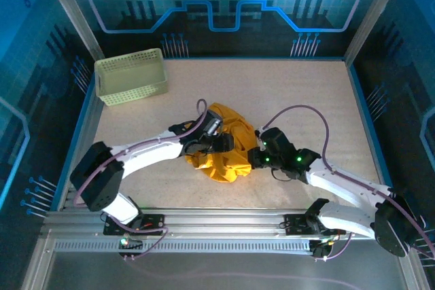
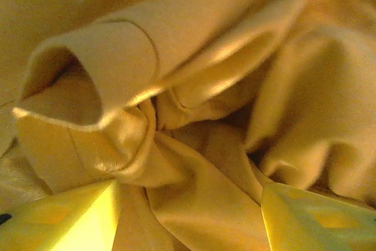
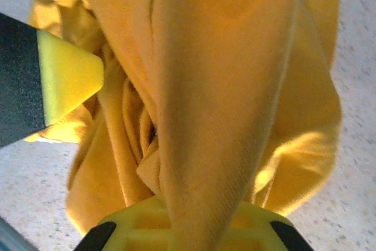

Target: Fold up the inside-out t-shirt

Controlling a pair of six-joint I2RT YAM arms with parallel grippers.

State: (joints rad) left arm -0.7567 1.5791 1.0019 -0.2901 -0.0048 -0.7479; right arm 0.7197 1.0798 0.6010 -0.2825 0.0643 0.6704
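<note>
Left gripper (image 2: 188,218): jaws stood apart over t-shirt (image 1: 224,168).
Right gripper (image 1: 253,157): clamped on t-shirt's edge.
Basket (image 1: 132,90): sat at table's (image 1: 306,93) far-left corner.

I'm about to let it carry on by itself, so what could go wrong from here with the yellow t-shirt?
1. The t-shirt is one crumpled heap; the right gripper, shut on a thick ridge, may be pinching several layers, so pulling could drag the whole bundle.
2. The left gripper is open over tangled folds and might grab the wrong one.
3. Both grippers sit close together, so they could collide.
</note>
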